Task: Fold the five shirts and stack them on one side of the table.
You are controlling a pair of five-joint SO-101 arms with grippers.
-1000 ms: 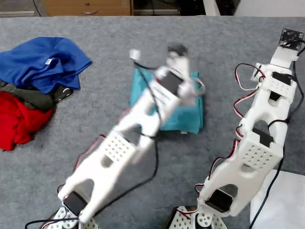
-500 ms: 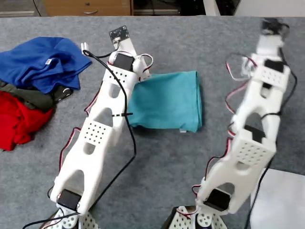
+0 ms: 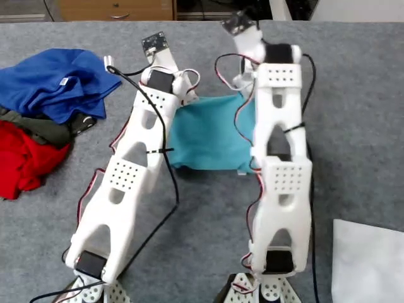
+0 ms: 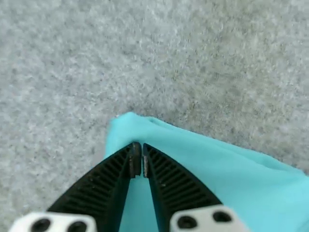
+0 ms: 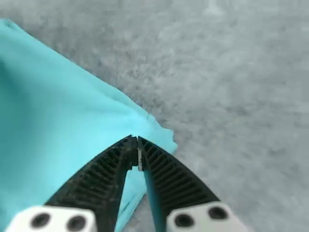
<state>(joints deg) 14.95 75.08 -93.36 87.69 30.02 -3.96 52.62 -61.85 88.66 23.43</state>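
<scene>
at far corners of teal shirt (image 3: 208, 136), left fingers (image 4: 116, 174) closed, right fingers (image 5: 111, 169) closed, grey table (image 3: 353, 95) beyond

Beyond the left claw (image 4: 137, 157) the grey felt-like table cover (image 4: 193, 58) lies bare, and the folded teal cloth shirt (image 4: 227, 169) lies under its tips. The right claw (image 5: 135, 151) has open cover ahead and on its outer side. Well off the left claw's outer side sits a crumpled heap of blue, olive and red shirts (image 3: 44, 107).
</scene>
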